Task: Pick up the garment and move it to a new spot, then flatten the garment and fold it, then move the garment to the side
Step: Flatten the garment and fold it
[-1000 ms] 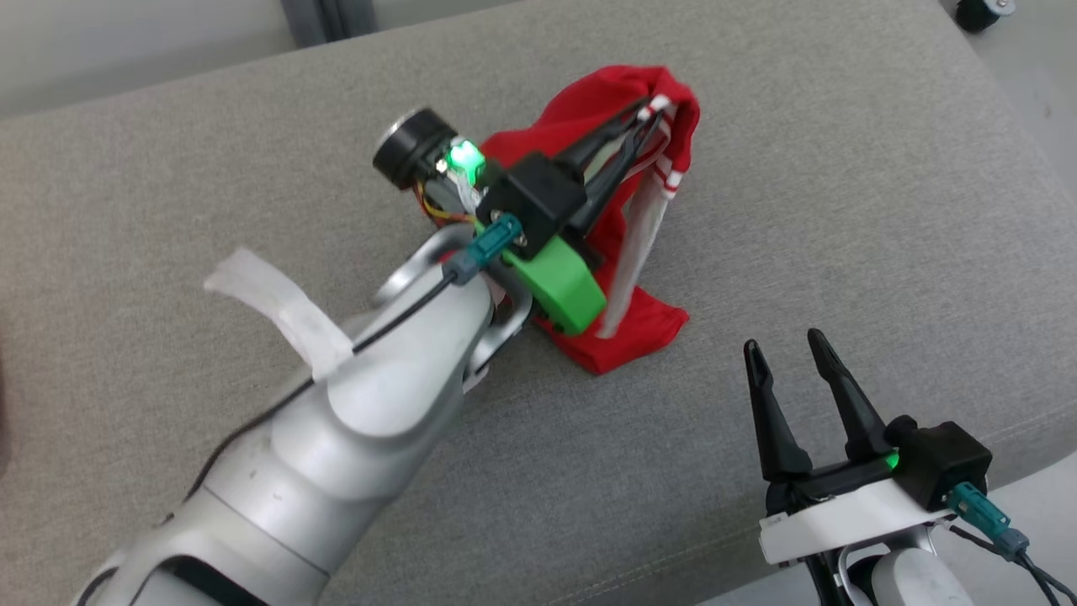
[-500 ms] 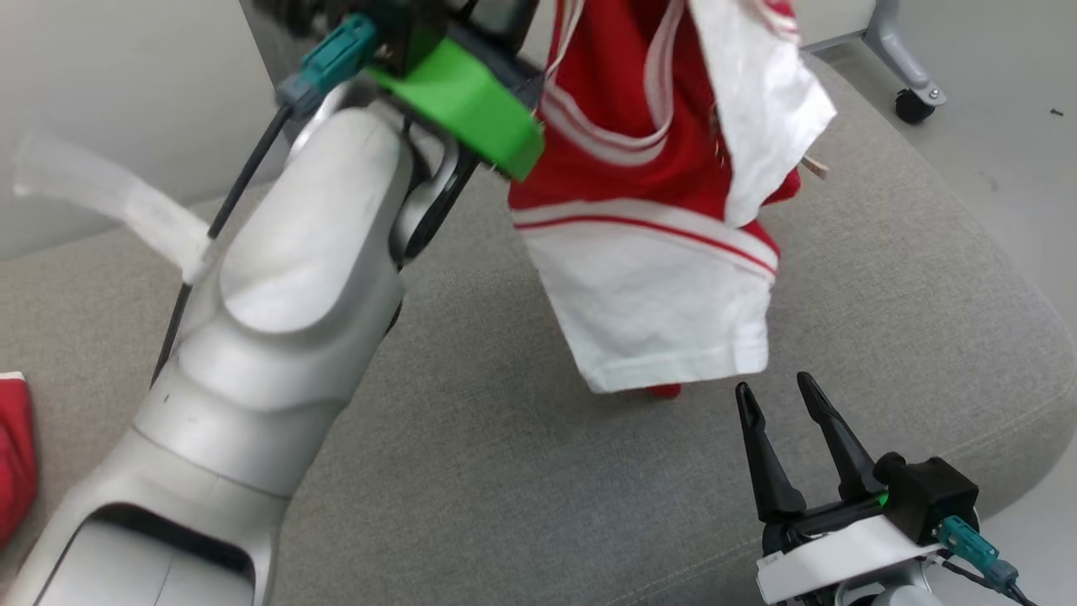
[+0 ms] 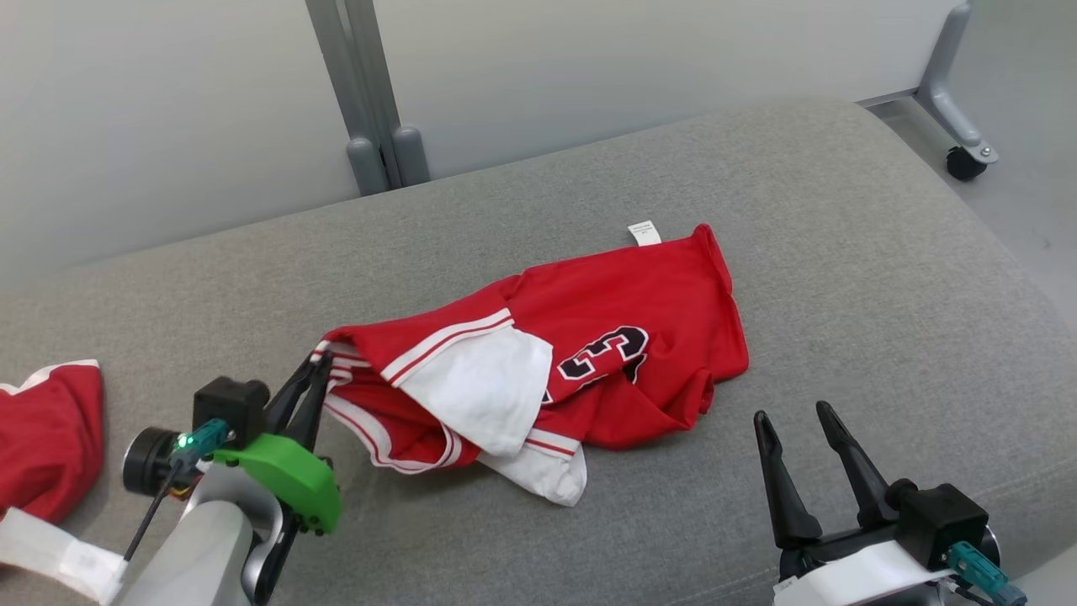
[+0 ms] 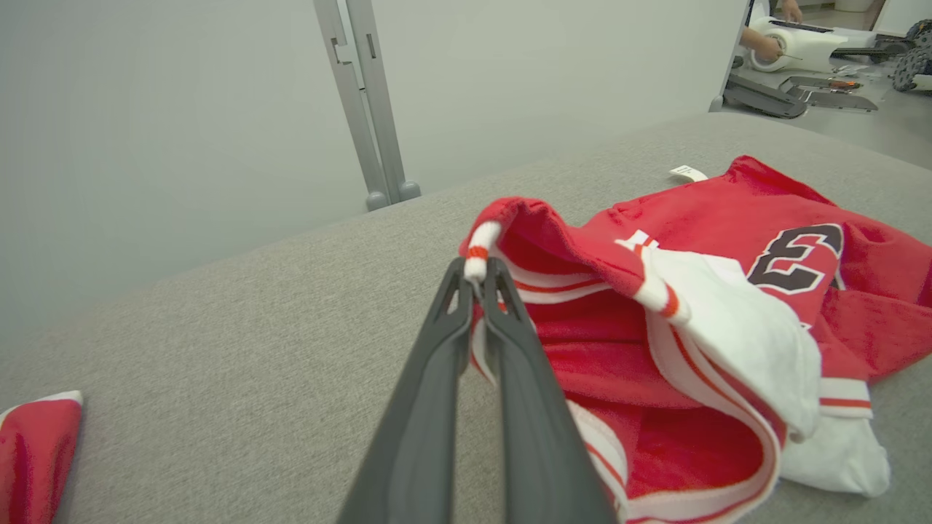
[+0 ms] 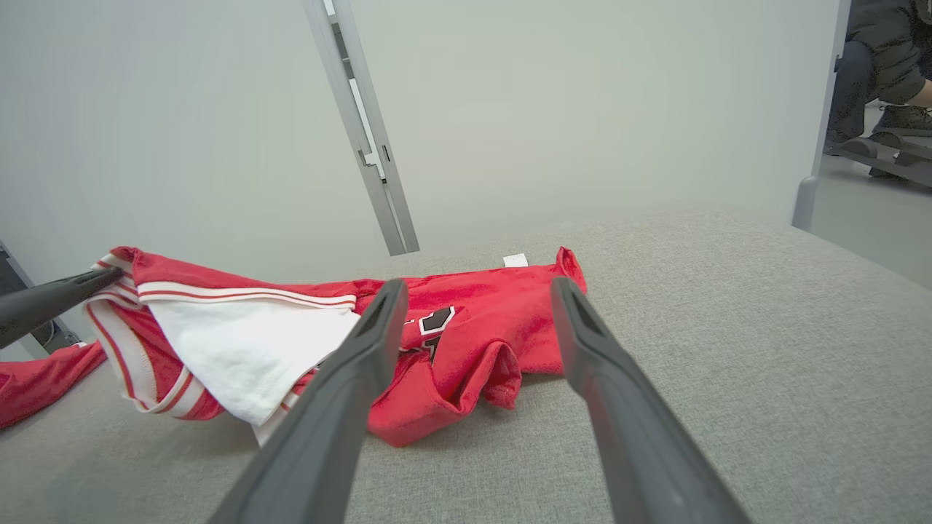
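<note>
A red jersey [image 3: 623,337] with white trim and a black number lies crumpled across the middle of the grey cushion [image 3: 841,252], a white panel [image 3: 484,391] turned out at its left. My left gripper [image 3: 313,368] is shut on the striped white-and-red edge at the jersey's left end; in the left wrist view that edge [image 4: 477,251] sticks out from the left gripper [image 4: 477,273]. My right gripper [image 3: 791,417] stands open near the front right, apart from the jersey [image 5: 473,327], with nothing between its fingers [image 5: 364,342].
A second red garment [image 3: 46,433] lies at the cushion's left edge. Grey partition posts [image 3: 374,126] stand behind the cushion. A castor [image 3: 963,160] sits on the floor at the far right. A person [image 5: 885,51] crouches in the background of the right wrist view.
The jersey hung raised from my left gripper; now it lies spread on the cushion, the left gripper low at the front left, shut on its edge. The head view has shifted.
</note>
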